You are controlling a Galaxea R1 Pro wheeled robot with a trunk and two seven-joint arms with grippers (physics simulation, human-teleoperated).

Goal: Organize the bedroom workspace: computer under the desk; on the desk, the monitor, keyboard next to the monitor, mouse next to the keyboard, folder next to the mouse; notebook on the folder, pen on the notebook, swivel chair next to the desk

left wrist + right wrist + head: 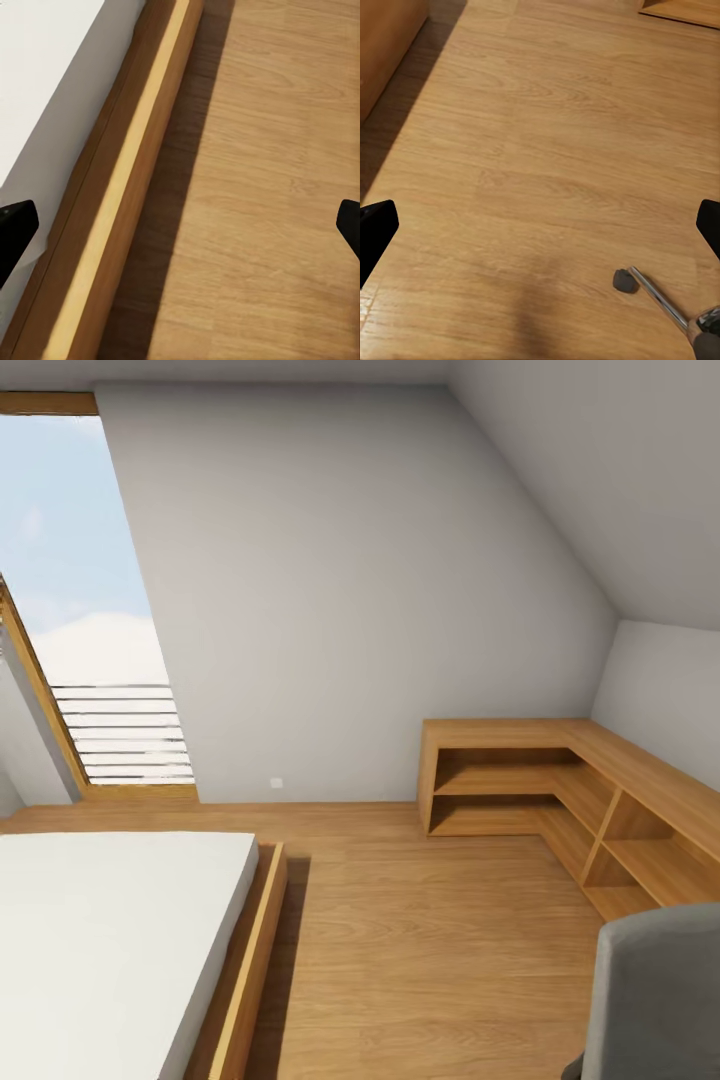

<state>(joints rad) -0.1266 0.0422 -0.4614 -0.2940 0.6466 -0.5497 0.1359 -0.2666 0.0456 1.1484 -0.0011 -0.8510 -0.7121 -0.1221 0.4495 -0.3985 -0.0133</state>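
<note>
I am in the bedroom, whose light plank floor (420,950) stretches ahead. The swivel chair's grey back (655,990) rises at the lower right of the head view. One of its chrome legs (661,301), ending in a dark castor (624,280), lies under my right gripper (540,232), which is open with nothing in it. My left gripper (180,232) is open too, hanging over the floor beside the wooden bed frame (127,187). The desk, computer, monitor, keyboard, mouse, folder, notebook and pen are out of view.
A low bed with a white mattress (100,940) and wooden frame (250,960) fills the left. A light wooden L-shaped shelf unit (560,780) runs along the right wall under the sloped ceiling. A slanted window (80,610) is at the far left.
</note>
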